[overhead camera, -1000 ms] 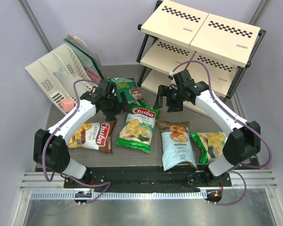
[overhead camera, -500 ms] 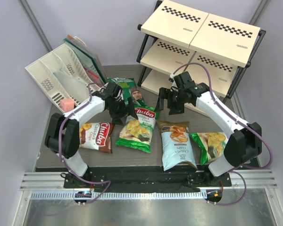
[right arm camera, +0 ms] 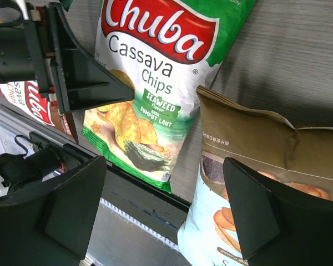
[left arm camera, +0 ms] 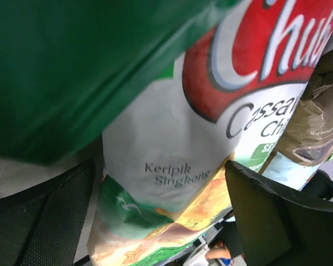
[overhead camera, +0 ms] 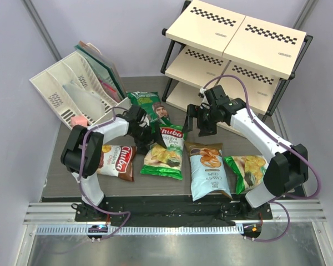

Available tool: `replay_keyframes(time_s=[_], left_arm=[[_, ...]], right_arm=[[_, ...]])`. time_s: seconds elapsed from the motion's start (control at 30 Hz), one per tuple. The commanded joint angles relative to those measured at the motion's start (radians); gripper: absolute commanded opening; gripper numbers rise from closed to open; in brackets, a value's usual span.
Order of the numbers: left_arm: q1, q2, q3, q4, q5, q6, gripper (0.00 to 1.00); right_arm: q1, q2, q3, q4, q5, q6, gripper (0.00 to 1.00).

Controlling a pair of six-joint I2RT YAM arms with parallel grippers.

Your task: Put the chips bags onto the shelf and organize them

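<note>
The green-and-white chips bag (overhead camera: 165,151) lies mid-table. My left gripper (overhead camera: 154,132) is open, low over its upper left part; the bag fills the gap between the fingers in the left wrist view (left arm camera: 172,149), left gripper (left arm camera: 161,221). My right gripper (overhead camera: 195,123) is open and empty, held above the table between that bag (right arm camera: 150,72) and the light blue bag (overhead camera: 209,169) with a brown top (right arm camera: 255,166). The dark brown Chuba bag (overhead camera: 117,160) lies at the left, a second green-and-white bag (overhead camera: 245,169) at the right. The shelf (overhead camera: 238,39) stands back right, its boards bare.
A dark green bag (overhead camera: 150,104) lies behind the left gripper. A white slotted organizer (overhead camera: 72,91) leans at the back left with a pink block (overhead camera: 77,121) beside it. The table's front edge and a metal rail (overhead camera: 172,213) run below the bags.
My left gripper has come down from above the upper left part of the green-and-white bag onto it, which has shifted and turned slightly. The right gripper has hardly moved.
</note>
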Motion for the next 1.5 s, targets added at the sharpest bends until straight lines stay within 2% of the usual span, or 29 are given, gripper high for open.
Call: replay_keyframes(time_s=[0.0,0.03,0.1,0.13,0.2,0.23,0.3,0.33,0.6,0.77,0.87,1.07,1.2,1.33,1.4,1.47], left_arm=[[-0.004,0.044,-0.005,0.045,0.073,0.024,0.94],[-0.004,0.047,-0.004,0.045,0.078,0.026,0.91],[-0.004,0.039,-0.002,0.043,0.074,0.030,0.79],[-0.004,0.033,-0.002,0.043,0.071,0.032,0.69],[-0.004,0.019,-0.002,0.043,0.064,0.035,0.56],[-0.006,0.004,0.000,0.043,0.064,0.036,0.36],[-0.004,-0.017,0.001,0.051,0.101,0.049,0.06],[-0.004,-0.045,0.007,0.051,0.116,0.055,0.00],[-0.018,-0.157,0.160,-0.084,0.293,0.124,0.00],[-0.061,-0.206,0.214,-0.110,0.316,0.121,0.00],[-0.061,-0.235,0.251,-0.092,0.322,0.103,0.00],[-0.060,-0.241,0.285,0.071,0.345,-0.031,0.00],[-0.041,-0.218,0.314,0.065,0.247,-0.069,0.00],[0.035,-0.281,0.230,0.230,0.169,-0.238,0.00],[0.062,-0.306,0.179,0.296,0.081,-0.348,0.00],[0.077,-0.336,0.164,0.333,-0.012,-0.393,0.00]], right_arm=[[0.004,-0.012,0.010,0.012,-0.021,-0.021,0.92],[0.004,-0.010,0.010,0.012,-0.021,-0.019,0.91],[0.006,-0.009,0.010,0.015,-0.021,-0.019,0.91],[0.004,-0.007,0.010,0.015,-0.019,-0.018,0.91],[0.004,-0.004,0.010,0.016,-0.019,-0.019,0.91],[0.004,-0.004,0.011,0.018,-0.018,-0.018,0.92],[0.004,-0.002,0.011,0.019,-0.013,-0.016,0.91],[0.006,-0.002,0.011,0.019,-0.012,-0.016,0.92],[-0.005,-0.009,0.020,0.012,0.057,-0.009,0.92],[-0.056,-0.028,0.042,0.013,0.085,0.045,0.94],[-0.086,-0.033,0.048,0.022,0.068,0.053,0.94],[-0.106,-0.065,0.054,0.055,0.048,0.073,0.95],[-0.123,-0.120,0.049,0.082,0.034,0.122,0.95],[-0.132,-0.157,0.077,0.110,0.028,0.168,0.95],[-0.131,-0.157,0.111,0.108,0.028,0.189,0.94],[-0.131,-0.130,0.132,0.101,0.007,0.222,0.93]])
